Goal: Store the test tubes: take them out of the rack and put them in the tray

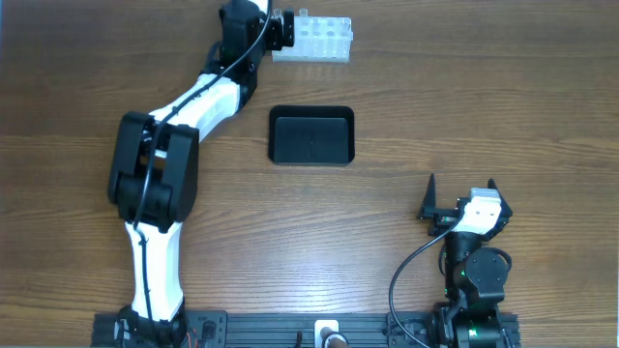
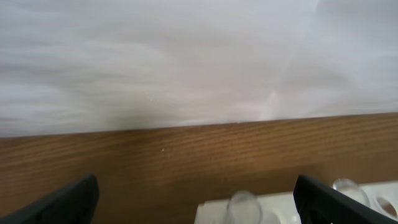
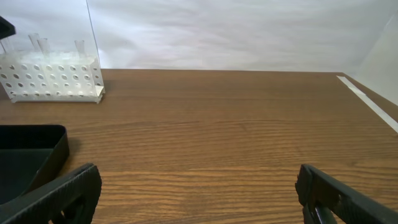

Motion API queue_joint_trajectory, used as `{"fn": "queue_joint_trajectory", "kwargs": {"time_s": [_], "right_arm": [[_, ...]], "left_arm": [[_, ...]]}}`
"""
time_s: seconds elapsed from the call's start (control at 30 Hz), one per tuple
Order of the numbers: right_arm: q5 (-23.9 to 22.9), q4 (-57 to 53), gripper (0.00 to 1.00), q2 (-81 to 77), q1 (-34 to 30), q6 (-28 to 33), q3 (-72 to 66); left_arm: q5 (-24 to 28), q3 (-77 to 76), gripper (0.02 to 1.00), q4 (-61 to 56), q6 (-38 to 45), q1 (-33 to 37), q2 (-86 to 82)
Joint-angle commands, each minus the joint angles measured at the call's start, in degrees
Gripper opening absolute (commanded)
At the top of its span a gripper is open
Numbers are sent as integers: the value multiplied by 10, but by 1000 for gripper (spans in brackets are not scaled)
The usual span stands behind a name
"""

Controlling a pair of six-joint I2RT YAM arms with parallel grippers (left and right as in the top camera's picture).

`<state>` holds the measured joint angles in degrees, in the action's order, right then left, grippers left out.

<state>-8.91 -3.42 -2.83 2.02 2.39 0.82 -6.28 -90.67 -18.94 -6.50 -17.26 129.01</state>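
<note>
While the test tubes point(image 3: 43, 45) stand upright in the white rack point(image 1: 311, 39) at the far edge of the table point(image 1: 484, 97), the black tray point(image 1: 311, 135) lies just in front of it. The left gripper point(image 2: 196, 193) hovers at the rack, released, with one tube top between its spread fingers; the right gripper point(image 3: 199, 177) sits near its own base, likewise released and holding nothing. Assessment: the tubes appear light, smooth and brittle, so each should be pinched gently on its exposed upper part and drawn straight up.
</note>
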Motion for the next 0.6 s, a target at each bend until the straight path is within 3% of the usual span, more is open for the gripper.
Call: {"fn": "queue_joint_trajectory", "kwargs": {"time_s": [0.03, 0.33, 0.6], "right_arm": [[3, 0, 991, 3, -4, 2, -5], [3, 0, 993, 3, -4, 2, -5], [3, 0, 991, 3, -4, 2, -5]], "left_arm": [[-5, -36, 996, 2, -6, -2, 35], [-5, -49, 906, 2, -6, -2, 55], [-4, -49, 768, 1, -6, -7, 55]]}}
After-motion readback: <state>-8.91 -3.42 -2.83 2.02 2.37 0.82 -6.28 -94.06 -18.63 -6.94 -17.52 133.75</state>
